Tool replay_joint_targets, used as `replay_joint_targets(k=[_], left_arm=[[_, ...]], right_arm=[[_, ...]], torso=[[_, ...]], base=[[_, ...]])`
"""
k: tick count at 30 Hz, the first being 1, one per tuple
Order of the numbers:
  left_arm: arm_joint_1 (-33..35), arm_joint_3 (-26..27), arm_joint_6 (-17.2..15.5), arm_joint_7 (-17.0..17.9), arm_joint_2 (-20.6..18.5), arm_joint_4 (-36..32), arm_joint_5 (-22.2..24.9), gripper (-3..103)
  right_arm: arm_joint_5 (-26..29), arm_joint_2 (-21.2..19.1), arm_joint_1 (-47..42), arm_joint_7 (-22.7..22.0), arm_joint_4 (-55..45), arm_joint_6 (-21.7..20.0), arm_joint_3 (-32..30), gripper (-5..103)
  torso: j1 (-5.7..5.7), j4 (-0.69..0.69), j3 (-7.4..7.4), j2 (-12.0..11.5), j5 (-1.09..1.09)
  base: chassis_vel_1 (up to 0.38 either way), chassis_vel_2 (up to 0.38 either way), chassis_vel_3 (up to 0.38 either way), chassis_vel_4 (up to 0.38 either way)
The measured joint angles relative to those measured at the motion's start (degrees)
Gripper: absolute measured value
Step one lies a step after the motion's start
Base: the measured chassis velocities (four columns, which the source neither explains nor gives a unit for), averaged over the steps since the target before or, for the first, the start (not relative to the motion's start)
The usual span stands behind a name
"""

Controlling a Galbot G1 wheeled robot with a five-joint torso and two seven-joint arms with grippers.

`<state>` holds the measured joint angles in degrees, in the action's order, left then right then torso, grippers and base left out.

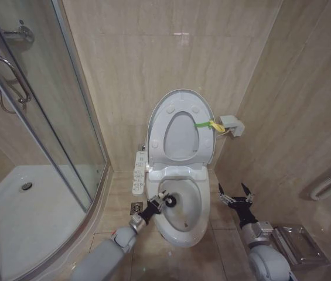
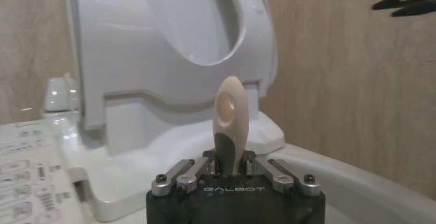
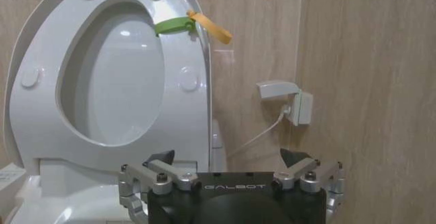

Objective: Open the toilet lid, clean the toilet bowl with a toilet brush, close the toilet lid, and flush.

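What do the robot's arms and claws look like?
Both arms are smooth, rounded silver-grey tubes. The left gripper and right gripper each have a black body marked GALBOT in white, silver metal knuckles with small black screws, and thin, pointed black fingers.

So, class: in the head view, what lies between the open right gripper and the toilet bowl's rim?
Nothing but bare floor tile: in the head view the right gripper hangs open beside the toilet bowl, apart from it.
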<state>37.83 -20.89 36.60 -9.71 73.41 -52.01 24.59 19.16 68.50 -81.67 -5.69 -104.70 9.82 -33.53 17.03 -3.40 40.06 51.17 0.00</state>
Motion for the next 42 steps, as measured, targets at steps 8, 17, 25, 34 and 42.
replay_joint_targets(k=[8, 17, 25, 34, 42], left_arm=[[-1.12, -0.36, 0.28, -1.13, 0.89, 1.39, 2.58, 19], [-2.5, -1.31, 1.51, -3.21, 2.26, 3.49, 5.95, 19], [0.03, -3.79, -3.66, 2.68, -0.73, -10.72, 6.18, 19], [3.57, -7.21, -6.18, 5.83, -2.3, -22.17, 5.43, 19], [4.06, -8.25, -5.91, 4.6, -1.51, -20.59, 4.75, 19]], right_arm=[[0.0, 0.0, 0.0, 0.0, 0.0, 0.0, 0.0, 100], [0.0, 0.0, 0.0, 0.0, 0.0, 0.0, 0.0, 100], [0.0, 0.0, 0.0, 0.0, 0.0, 0.0, 0.0, 100], [0.0, 0.0, 0.0, 0.0, 0.0, 0.0, 0.0, 100], [0.0, 0.0, 0.0, 0.0, 0.0, 0.0, 0.0, 100]], torso=[[0.0, 0.0, 0.0, 0.0, 0.0], [0.0, -0.01, 0.0, 0.0, 0.0], [0.0, -0.01, -0.01, 0.0, 0.01], [0.0, -0.01, -0.01, 0.0, 0.01], [0.0, 0.0, -0.01, 0.0, 0.01]], base=[[0.0, 0.0, 0.0, 0.0], [0.0, 0.0, 0.0, 0.0], [0.0, 0.0, 0.0, 0.0], [0.0, 0.0, 0.0, 0.0], [0.0, 0.0, 0.0, 0.0]])
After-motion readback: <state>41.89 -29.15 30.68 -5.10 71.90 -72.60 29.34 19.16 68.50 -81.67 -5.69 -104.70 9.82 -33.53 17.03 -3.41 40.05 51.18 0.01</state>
